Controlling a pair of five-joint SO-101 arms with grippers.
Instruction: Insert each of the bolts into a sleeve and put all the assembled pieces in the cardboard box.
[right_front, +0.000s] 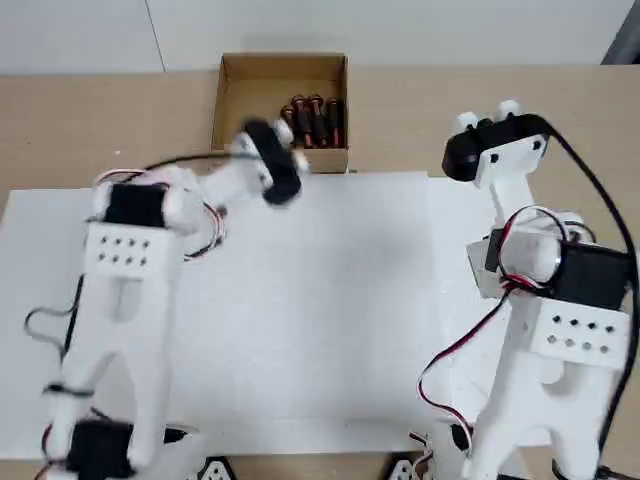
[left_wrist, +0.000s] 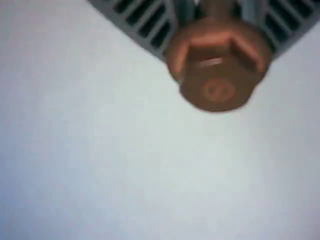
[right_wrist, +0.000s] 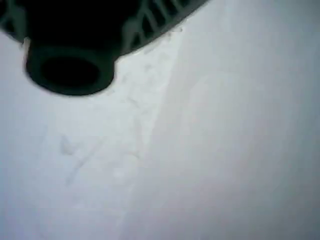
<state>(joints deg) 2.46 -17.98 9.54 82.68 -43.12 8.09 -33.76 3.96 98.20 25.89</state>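
The cardboard box (right_front: 232, 100) stands at the back of the table, with several brown-and-black assembled pieces (right_front: 315, 120) lying in its right half. My left gripper (left_wrist: 216, 15) is shut on a brown bolt (left_wrist: 217, 70), whose hexagonal head faces the camera. In the high view the left gripper (right_front: 280, 165) hangs just in front of the box's front wall. My right gripper (right_wrist: 105, 22) is shut on a black sleeve (right_wrist: 70, 70), its open end showing above the white sheet. The right gripper (right_front: 487, 140) sits at the back right, beside the sheet's corner.
A white foam sheet (right_front: 330, 300) covers the table between the two arms. Its edge (right_wrist: 150, 125) runs under the right gripper. Bare wooden table (right_front: 100, 110) lies left and right of the box. Cables hang by both arm bases.
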